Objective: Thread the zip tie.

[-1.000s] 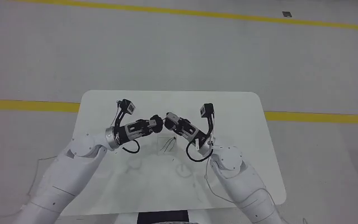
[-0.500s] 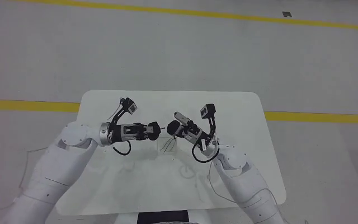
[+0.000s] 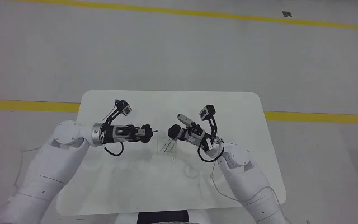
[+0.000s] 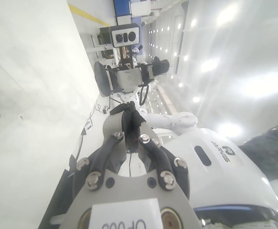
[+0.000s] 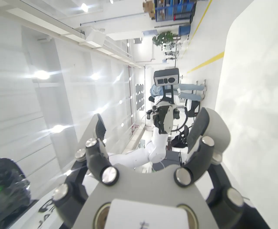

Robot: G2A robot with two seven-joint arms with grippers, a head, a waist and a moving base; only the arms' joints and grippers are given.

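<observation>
Claws have drawn apart — left claw (image 4: pixel 128 112) pinches zip tie (image 4: pixel 130 159), right claw (image 5: pixel 152 121) spread.

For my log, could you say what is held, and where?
Left gripper pinches the zip tie, a short end sticking out; right gripper, open, holds nothing.

Large robotics test hall: smooth grey floor (image 3: pixel 168 56) with yellow painted lines (image 3: pixel 39 105), blue metal storage racks (image 5: pixel 171 9) far beyond the right gripper (image 5: pixel 152 122).
</observation>
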